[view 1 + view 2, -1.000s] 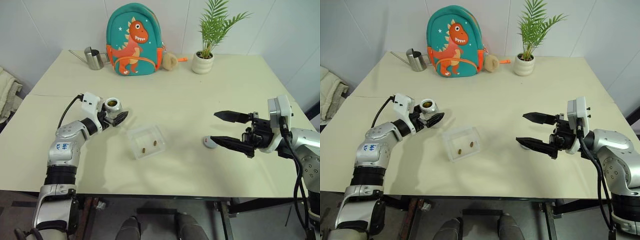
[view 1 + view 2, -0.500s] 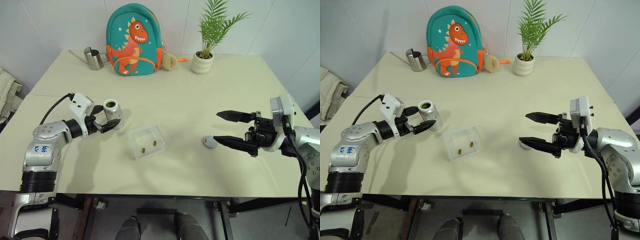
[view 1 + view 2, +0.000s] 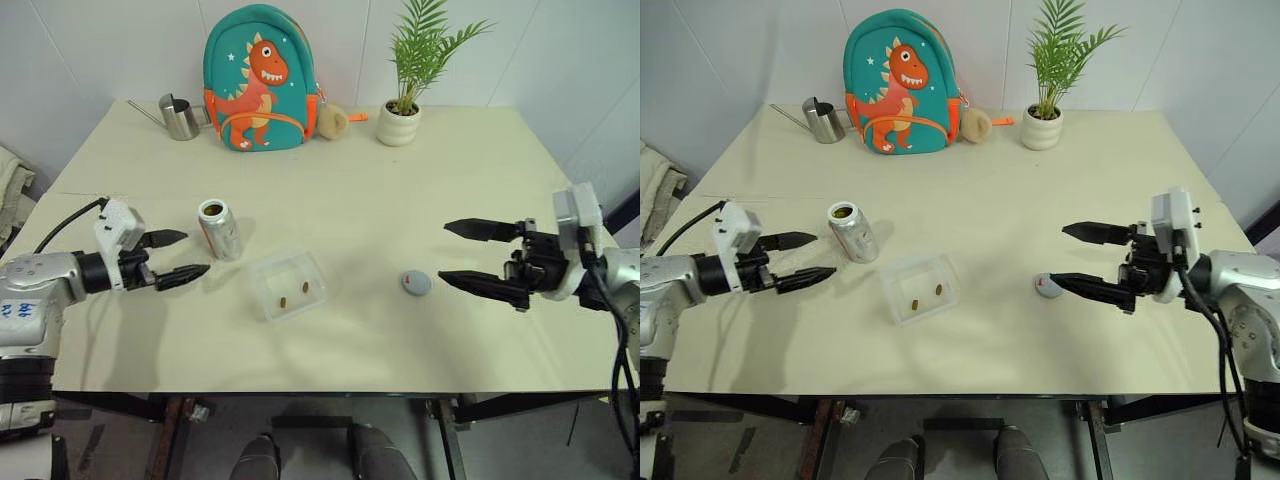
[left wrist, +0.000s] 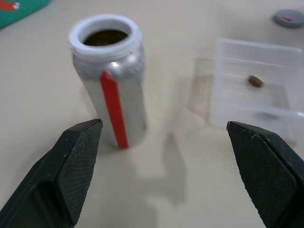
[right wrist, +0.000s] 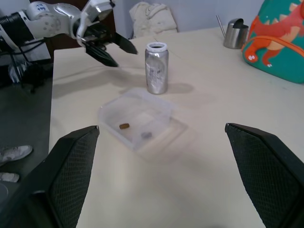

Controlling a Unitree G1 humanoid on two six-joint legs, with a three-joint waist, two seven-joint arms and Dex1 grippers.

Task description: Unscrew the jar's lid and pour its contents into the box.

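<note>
Two brown pieces [image 3: 294, 294] lie in the clear box [image 3: 288, 285], mid-desk [image 3: 350, 200] near the front edge. Jar [image 3: 219, 229] stands upright w/ its mouth open, just beside the box's far-left corner, not touching. Lid [image 3: 416, 283] lies flat on the desk, red mark up, well apart from the jar, to the right of the box. Left claw [image 3: 178, 255] is spread wide & empty, hovering left of the jar, tips aimed at it w/o contact. Right claw [image 3: 462, 253] is also spread wide, empty, pointing left; its lower finger tip sits near the lid, apart from it. Backpack [image 3: 261, 78], watering can [image 3: 176, 116], potted plant [image 3: 404, 98] along the far edge.
</note>
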